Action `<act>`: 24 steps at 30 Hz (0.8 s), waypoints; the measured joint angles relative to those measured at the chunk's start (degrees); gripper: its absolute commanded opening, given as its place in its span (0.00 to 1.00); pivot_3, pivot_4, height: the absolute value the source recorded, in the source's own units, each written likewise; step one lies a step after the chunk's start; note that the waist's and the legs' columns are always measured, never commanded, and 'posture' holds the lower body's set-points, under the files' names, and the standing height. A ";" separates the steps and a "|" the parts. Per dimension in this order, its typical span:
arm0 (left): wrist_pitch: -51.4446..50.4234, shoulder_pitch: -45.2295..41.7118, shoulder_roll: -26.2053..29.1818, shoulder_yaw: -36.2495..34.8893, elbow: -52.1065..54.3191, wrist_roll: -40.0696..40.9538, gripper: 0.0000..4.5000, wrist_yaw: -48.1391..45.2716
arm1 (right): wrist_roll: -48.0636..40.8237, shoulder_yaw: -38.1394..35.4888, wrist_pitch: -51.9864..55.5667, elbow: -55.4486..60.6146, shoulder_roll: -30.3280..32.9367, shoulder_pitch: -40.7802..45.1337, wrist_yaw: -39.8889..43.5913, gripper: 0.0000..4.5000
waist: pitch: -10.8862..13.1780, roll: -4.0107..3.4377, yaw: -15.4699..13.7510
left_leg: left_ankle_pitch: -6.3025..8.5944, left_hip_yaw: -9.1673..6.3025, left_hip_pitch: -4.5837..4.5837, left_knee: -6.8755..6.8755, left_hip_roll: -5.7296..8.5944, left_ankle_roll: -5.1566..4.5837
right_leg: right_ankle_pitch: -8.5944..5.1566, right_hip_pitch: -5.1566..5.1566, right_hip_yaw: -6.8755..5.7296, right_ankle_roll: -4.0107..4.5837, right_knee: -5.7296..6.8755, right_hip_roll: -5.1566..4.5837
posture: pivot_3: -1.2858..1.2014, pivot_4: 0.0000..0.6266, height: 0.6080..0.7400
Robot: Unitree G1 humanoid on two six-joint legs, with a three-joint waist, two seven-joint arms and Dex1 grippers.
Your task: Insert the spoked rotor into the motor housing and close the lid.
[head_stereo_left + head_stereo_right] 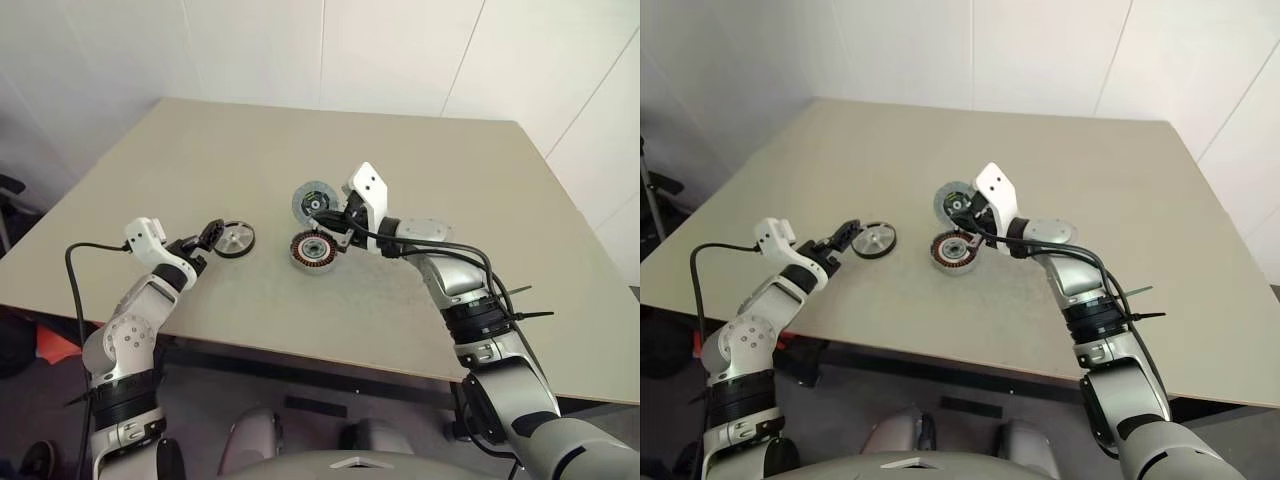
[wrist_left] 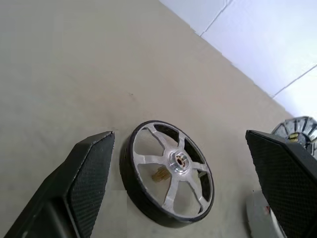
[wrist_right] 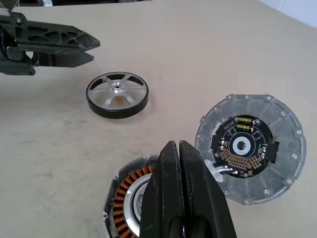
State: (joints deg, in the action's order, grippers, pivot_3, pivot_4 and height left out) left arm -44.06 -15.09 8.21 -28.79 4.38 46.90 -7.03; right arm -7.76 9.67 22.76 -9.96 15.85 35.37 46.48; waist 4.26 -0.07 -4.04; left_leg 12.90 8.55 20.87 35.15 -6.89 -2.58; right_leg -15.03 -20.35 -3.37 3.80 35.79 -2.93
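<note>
Spoked rotor (image 1: 234, 239): lies flat on the beige table (image 1: 200, 160), left of centre in the head views, its silver spokes and hub facing up inside a dark rim. It is not held and not yet in the motor housing.

Left gripper (image 1: 205, 243): positioned just left of the rotor, fingers spread wide. In the left wrist view the two black fingers (image 2: 84, 173) flank the rotor (image 2: 168, 178) without touching it.

Motor housing (image 1: 312, 250): rests on the table right of the rotor and apart from it, copper windings visible around a silver centre.

Lid (image 1: 315, 201): sits tilted just above the housing in the head views, dark circuit-board centre facing up. In the right wrist view its rim (image 3: 287, 148) sits close beside the housing (image 3: 126, 198).

Right gripper (image 3: 181, 198): fingers pressed together, holding nothing, over the housing's far edge, beside the lid.
</note>
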 measured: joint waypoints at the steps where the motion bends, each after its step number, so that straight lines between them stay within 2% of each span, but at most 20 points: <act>1: -1.23 -0.56 -0.80 -0.78 -0.39 1.81 1.00 1.19 | 0.00 0.00 0.04 0.00 0.01 -0.01 -0.17 0.00 | 0.00 0.00 0.02 | -0.01 0.00 0.02 0.00 0.00 -0.03 | 0.00 -0.02 0.00 0.00 0.00 0.00 | 0.52 0.00 1.00; 7: -5.22 -0.44 -2.16 -1.53 -1.85 6.39 1.00 5.69 | -0.03 -0.01 0.03 -0.01 0.19 -0.01 -0.72 0.00 | 0.02 0.02 -0.04 | -0.07 0.00 0.08 -0.01 0.00 -0.18 | 0.00 -0.06 -0.02 0.00 -0.04 0.00 | 0.52 0.00 1.00; 19: -1.83 2.57 2.69 -5.31 0.96 10.84 1.00 3.49 | 0.04 0.26 -0.92 -0.52 1.36 -0.37 -1.12 0.00 | 0.02 0.04 -0.17 | -0.04 -0.01 0.07 0.00 0.00 -0.13 | 0.00 -0.04 -0.03 0.00 -0.04 0.00 | 0.52 0.00 1.00; 22: -1.26 2.63 2.03 -5.28 1.04 12.29 0.87 3.48 | 0.04 0.28 -1.07 -0.54 1.34 -0.37 -1.11 0.00 | 0.02 0.04 -0.09 | -0.04 -0.01 0.06 0.00 0.00 -0.12 | 0.00 -0.04 -0.03 0.00 -0.03 0.00 | 0.52 0.00 1.00; 24: -1.13 3.06 0.88 -4.45 1.07 12.95 0.74 3.49 | 0.04 0.27 -1.13 -0.55 1.33 -0.37 -1.11 0.00 | 0.03 0.05 -0.09 | -0.04 -0.01 0.07 0.00 0.00 -0.12 | 0.00 -0.04 -0.03 0.00 -0.04 0.00 | 0.52 0.00 1.00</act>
State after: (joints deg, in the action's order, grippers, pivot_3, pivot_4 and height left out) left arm -45.19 -12.04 9.09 -33.24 5.45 59.85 -3.54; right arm -7.72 9.95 21.63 -10.51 17.17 35.00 45.37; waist 4.29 -0.03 -4.13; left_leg 12.86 8.54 20.94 35.16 -6.90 -2.70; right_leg -15.03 -20.39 -3.40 3.80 35.75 -2.93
